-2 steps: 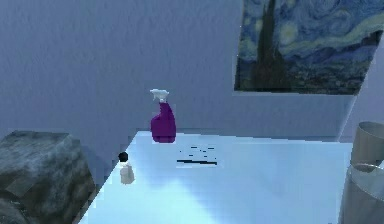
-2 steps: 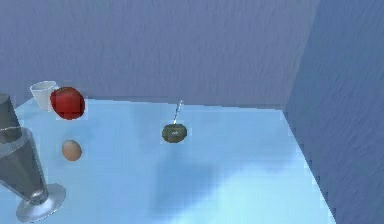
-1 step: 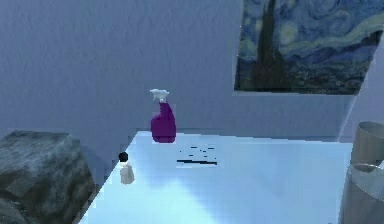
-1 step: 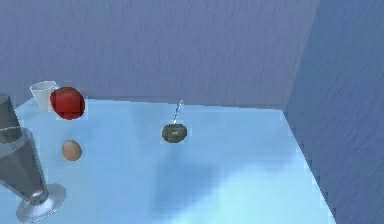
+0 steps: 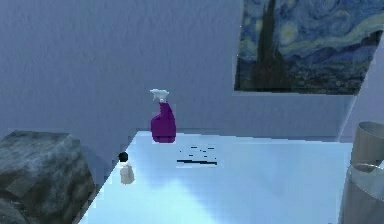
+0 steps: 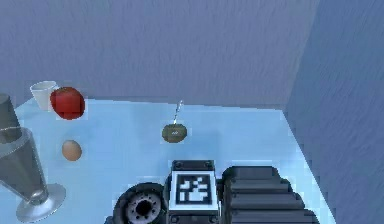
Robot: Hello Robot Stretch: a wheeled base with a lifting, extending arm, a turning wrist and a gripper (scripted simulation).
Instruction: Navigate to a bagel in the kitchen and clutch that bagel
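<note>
Brown bagel [image 6: 176,131] is seen on the table [image 6: 250,140], at the gripper [image 6: 177,117] tip; whether it is held cannot be told.

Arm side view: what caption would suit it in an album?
Small brown ring on a pale blue table, beyond the robot's dark arm; red ball and egg to its left.

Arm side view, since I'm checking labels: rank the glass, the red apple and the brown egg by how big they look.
1. Glass: largest, though it is also nearest the camera.
2. Red apple.
3. Brown egg: smallest.
</note>
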